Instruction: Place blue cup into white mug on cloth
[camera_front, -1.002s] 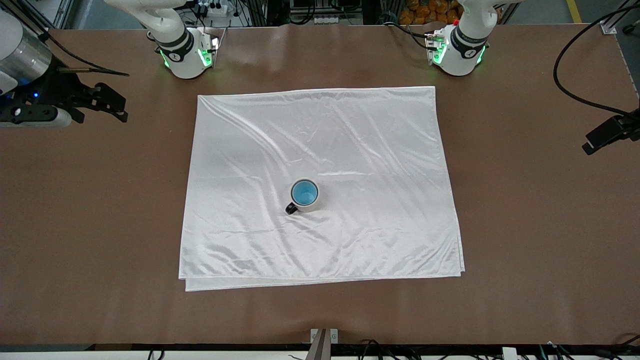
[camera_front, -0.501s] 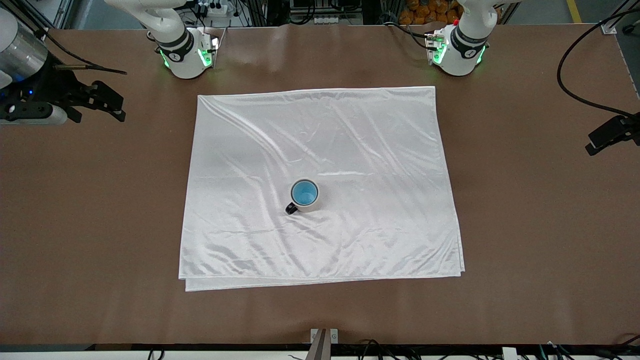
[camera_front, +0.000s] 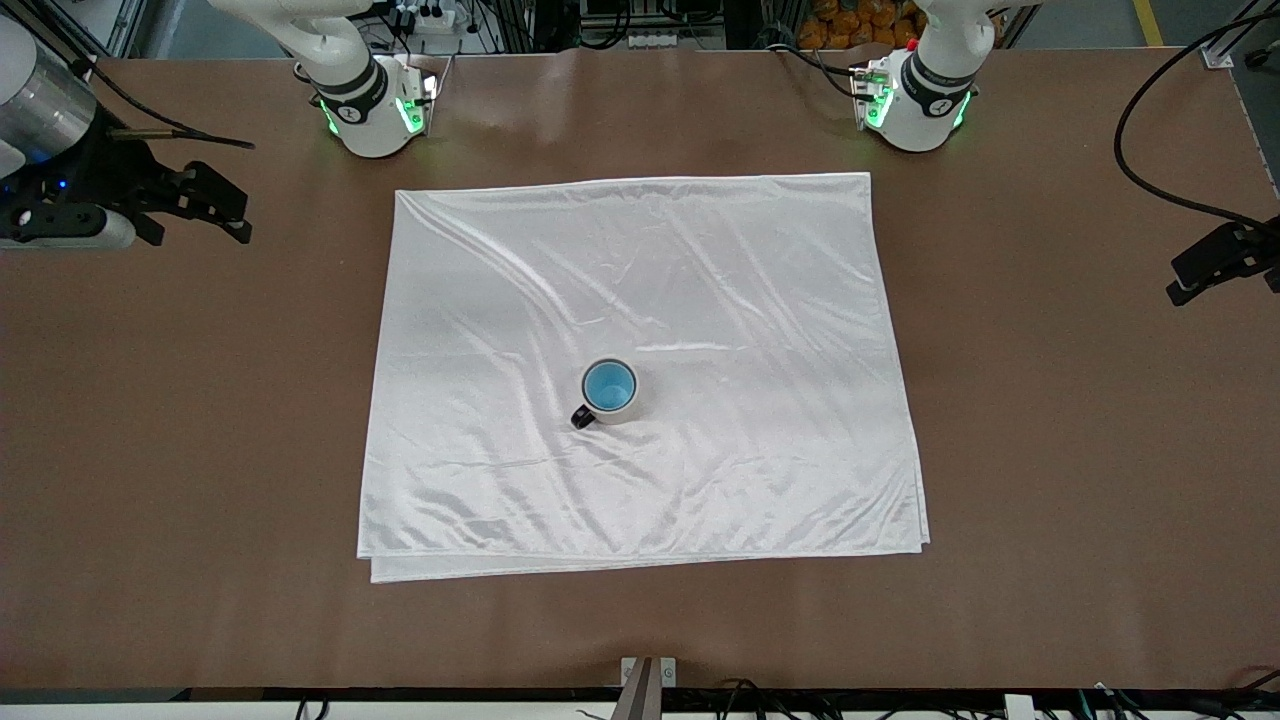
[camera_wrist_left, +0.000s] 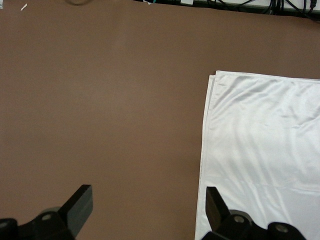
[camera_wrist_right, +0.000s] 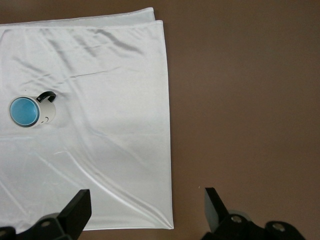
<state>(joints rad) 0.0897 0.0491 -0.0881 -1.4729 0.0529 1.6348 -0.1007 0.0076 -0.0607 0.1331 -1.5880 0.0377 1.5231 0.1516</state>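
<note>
The blue cup sits upright inside the white mug, only its bright blue inside showing. The mug stands near the middle of the white cloth, with its black handle turned toward the front camera. The right wrist view shows the cup, the mug and the cloth. My right gripper is open and empty over bare table at the right arm's end, also in its wrist view. My left gripper is open and empty over bare table at the left arm's end, beside the cloth's edge.
The brown table surrounds the cloth on all sides. The arm bases stand along the table's edge farthest from the front camera. A black cable loops over the table at the left arm's end. A small metal bracket sits at the nearest edge.
Both grippers have kept their places over the table's ends. The cup, the mug and the cloth have not moved.
</note>
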